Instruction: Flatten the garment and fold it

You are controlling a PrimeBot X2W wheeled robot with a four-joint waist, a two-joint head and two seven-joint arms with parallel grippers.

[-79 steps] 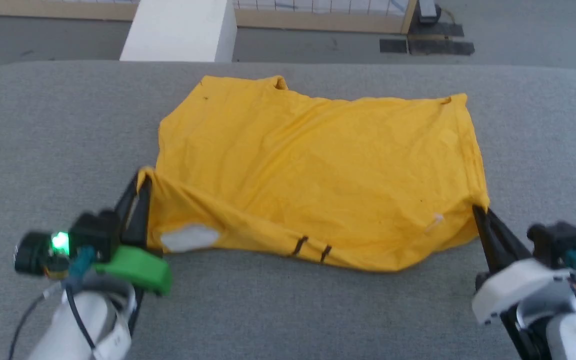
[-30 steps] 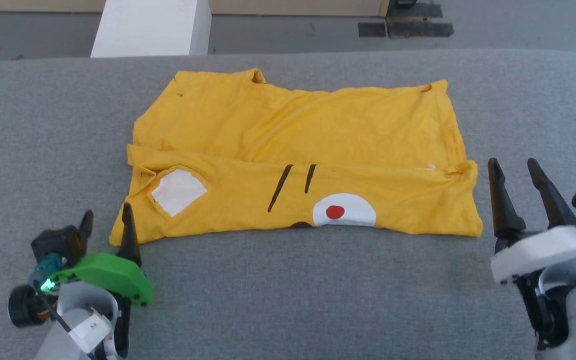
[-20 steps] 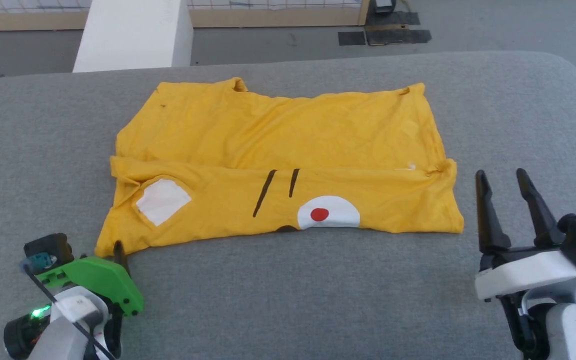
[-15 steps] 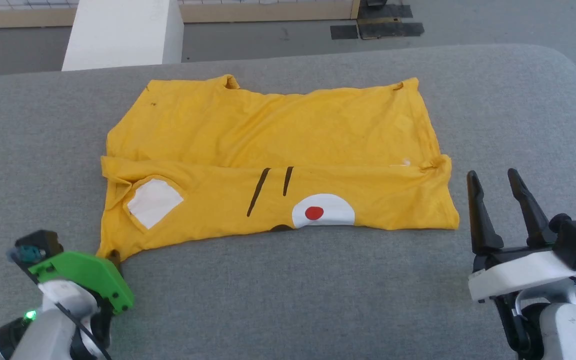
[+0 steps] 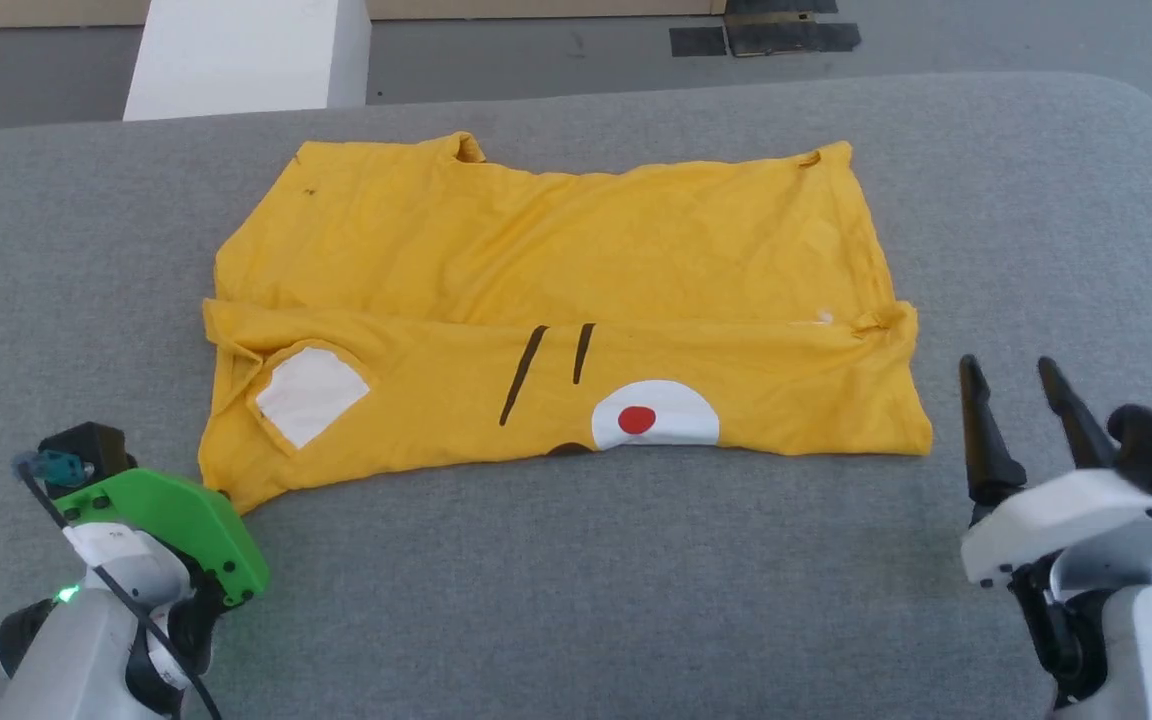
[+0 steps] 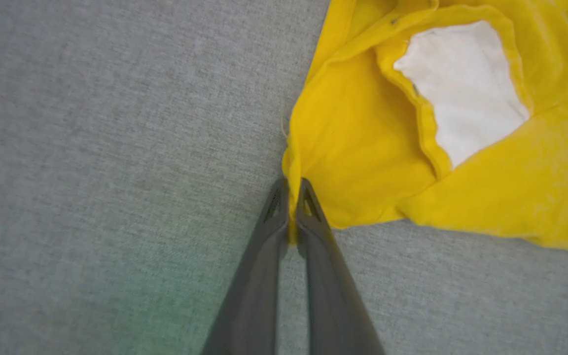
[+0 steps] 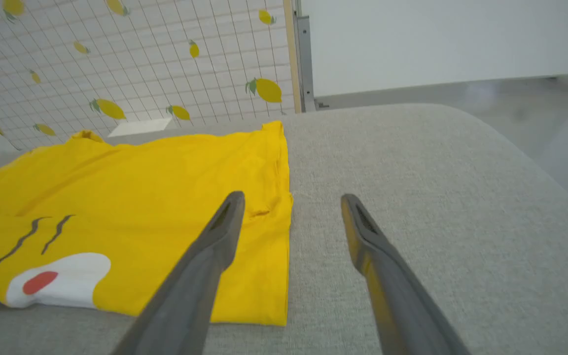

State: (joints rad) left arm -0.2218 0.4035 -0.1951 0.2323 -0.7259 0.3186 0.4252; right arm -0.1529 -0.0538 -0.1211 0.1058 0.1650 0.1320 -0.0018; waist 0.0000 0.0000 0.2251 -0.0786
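The bright yellow T-shirt (image 5: 556,250) lies flat on the grey padded table (image 5: 576,580). Its near part is folded over, showing a white patch, two black lines and a red dot on white. My left gripper (image 5: 224,494) is at the shirt's near-left corner, mostly under its green housing. In the left wrist view its fingers (image 6: 291,185) are shut with a sliver of the yellow T-shirt (image 6: 363,148) pinched between them. My right gripper (image 5: 1011,375) stands open just right of the shirt's near-right corner. In the right wrist view the right gripper (image 7: 292,198) holds nothing, beside the T-shirt (image 7: 141,187).
A white block (image 5: 246,55) stands behind the table at the back left, with dark floor plates (image 5: 766,38) further right. The table's right end curves away near my right arm. A white grid wall with lemon pictures (image 7: 116,64) rises behind the table.
Both grippers let go of the near hem, leaving it folded over with the print up. My left gripper dropped back and shut on the near-left corner. The right one stayed open. The camera shifted.
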